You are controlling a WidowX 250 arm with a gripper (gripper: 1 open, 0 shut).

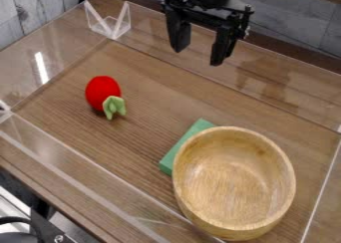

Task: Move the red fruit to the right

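Note:
The red fruit (103,92), a small toy strawberry with a light green cap, lies on its side on the wooden table at the left middle. My gripper (198,46) hangs above the table at the top centre, pointing down, with its black fingers spread open and nothing between them. It stands up and to the right of the fruit, well apart from it.
A large wooden bowl (234,180) sits at the lower right, partly covering a flat green sponge (184,147). Clear acrylic walls (107,23) ring the table on every side.

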